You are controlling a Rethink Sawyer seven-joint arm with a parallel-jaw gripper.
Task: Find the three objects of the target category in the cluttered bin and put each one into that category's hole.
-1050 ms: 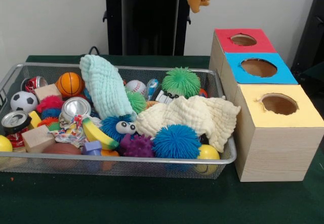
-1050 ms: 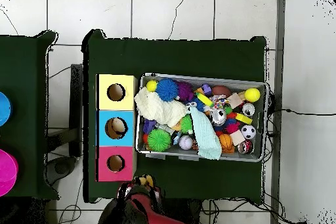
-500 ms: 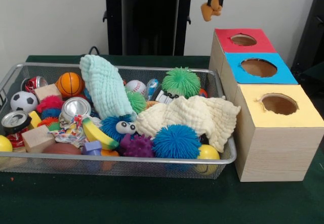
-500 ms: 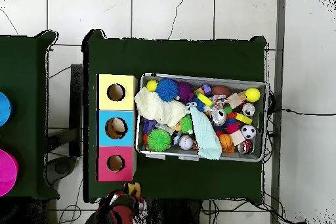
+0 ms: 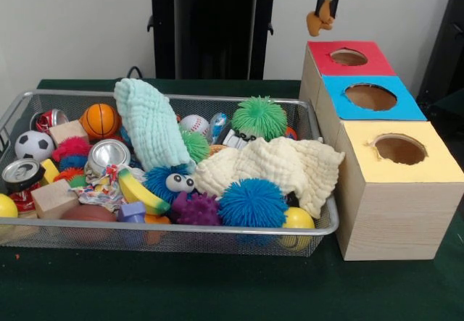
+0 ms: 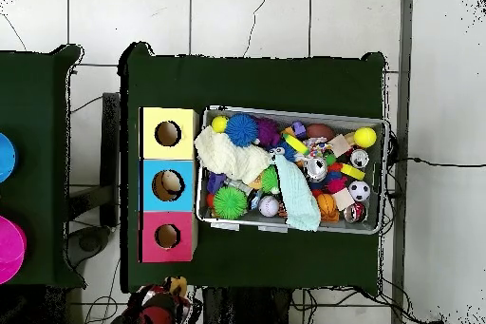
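**Gripper holds orange toy behind the red box**

The red-and-black gripper point(image 5: 324, 8) hangs at the top of the front view, closed on a small orange soft toy point(image 5: 320, 21) that dangles from its tips. Just in front and slightly to its side sits the wooden box with the red top and round hole point(image 5: 349, 57), followed by the blue-topped box point(image 5: 370, 97) and the yellow-topped box point(image 5: 399, 149). Well below and off to the other side lies the wire mesh bin point(image 5: 167, 228), crowded with balls, cans, blocks and cloths.
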